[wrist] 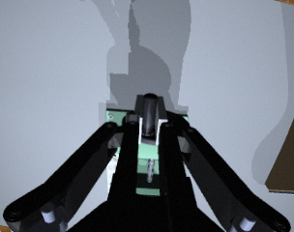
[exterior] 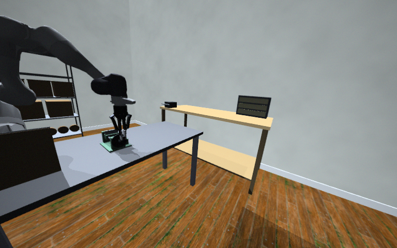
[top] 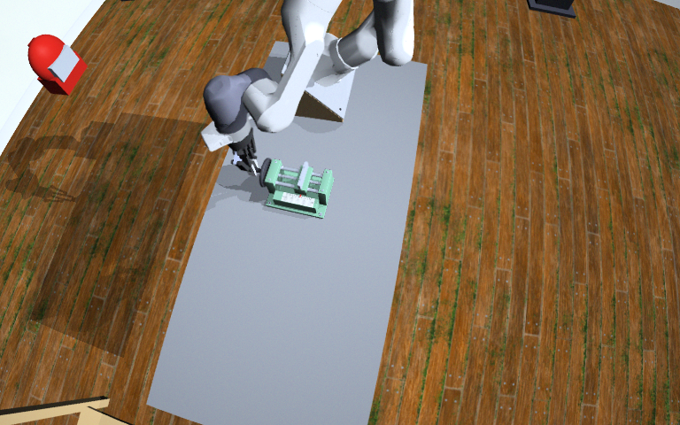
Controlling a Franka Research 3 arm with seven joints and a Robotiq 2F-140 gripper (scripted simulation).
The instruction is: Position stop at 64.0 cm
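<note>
A green stop fixture [top: 273,181] [exterior: 106,146] stands on the grey table. Its stop [top: 304,176], a pale upright block, sits on the rods a little right of the middle between the end blocks. A small red pointer [top: 300,196] stands over the white scale [top: 289,198]; its numbers are too small to read. The dark handwheel [top: 265,173] is at the fixture's left end. My gripper [top: 255,169] [exterior: 122,134] [wrist: 149,105] points down beside the wheel and is shut on its black crank handle [wrist: 149,108]. The fingers partly hide the wheel in the exterior view.
The grey table [top: 275,315] [exterior: 164,132] carries the fixture and the arm's wedge-shaped base [top: 346,89]. A wooden workbench [exterior: 219,115] with a dark drawer box [exterior: 253,106] stands beyond. A shelf rack [exterior: 77,107] is behind the arm. A red object [top: 46,52] is at the far left.
</note>
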